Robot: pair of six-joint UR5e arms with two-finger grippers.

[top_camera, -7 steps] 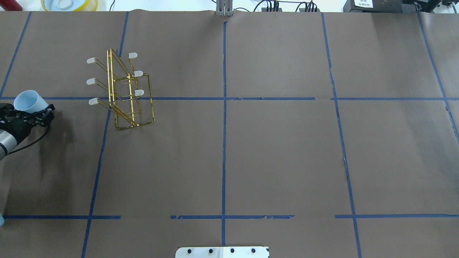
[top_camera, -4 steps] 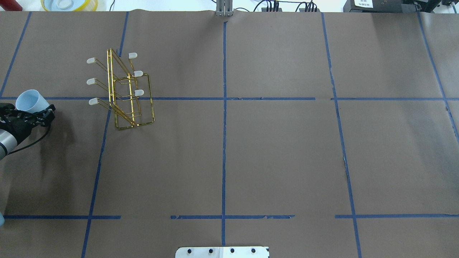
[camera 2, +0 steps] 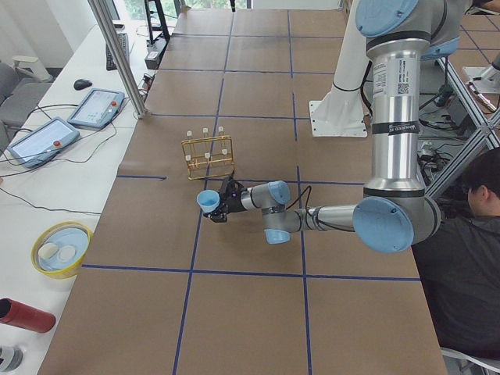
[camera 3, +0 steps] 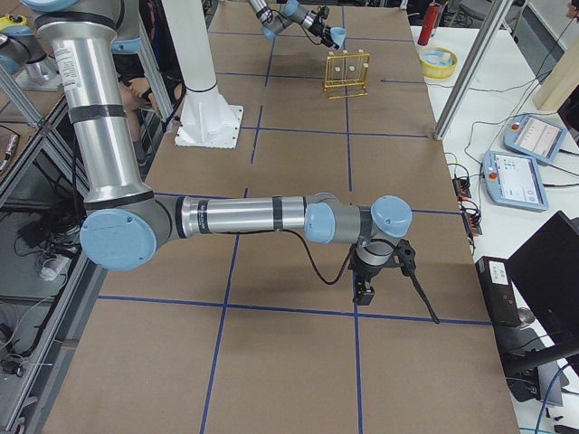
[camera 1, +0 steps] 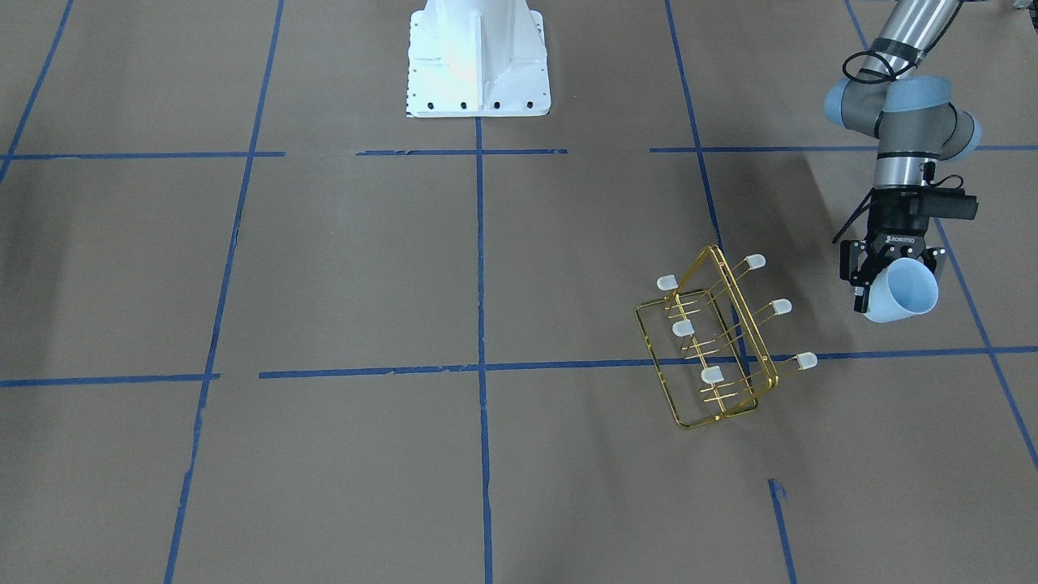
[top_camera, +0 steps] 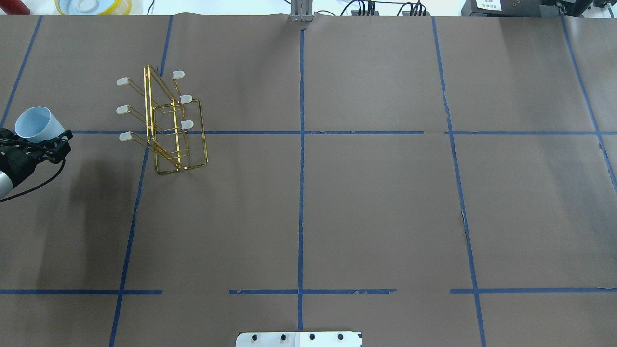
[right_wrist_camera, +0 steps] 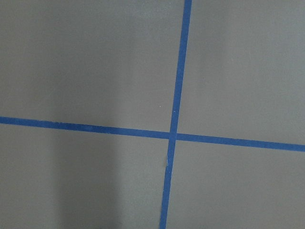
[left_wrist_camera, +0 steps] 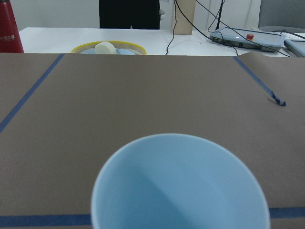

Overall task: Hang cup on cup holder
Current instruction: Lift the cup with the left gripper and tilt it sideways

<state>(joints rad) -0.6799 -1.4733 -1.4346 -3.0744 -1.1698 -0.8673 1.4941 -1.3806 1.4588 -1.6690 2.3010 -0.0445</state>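
The pale blue cup [top_camera: 34, 123] is held in my left gripper [top_camera: 39, 140] at the table's far left, lifted off the surface, mouth tilted back toward the arm. It also shows in the front view [camera 1: 902, 293], the left side view [camera 2: 208, 201] and fills the left wrist view [left_wrist_camera: 180, 187]. The gold wire cup holder [top_camera: 166, 124] stands to the cup's right, apart from it, its pegs bare [camera 1: 714, 341]. My right gripper [camera 3: 365, 291] hangs low over the table at the other end. It shows only in the right side view, empty, and I cannot tell whether it is open or closed.
A yellow-rimmed bowl [top_camera: 91, 6] and a red cylinder [left_wrist_camera: 10, 33] sit beyond the table's far left corner. Control tablets [camera 2: 95, 105] lie on the white bench. The robot's white base [camera 1: 477, 61] is at the near edge. A seated person [camera 2: 469, 258] is beside it.
My left gripper has carried the cup farther from the robot and slightly left in the overhead view. The cup holder has not moved.
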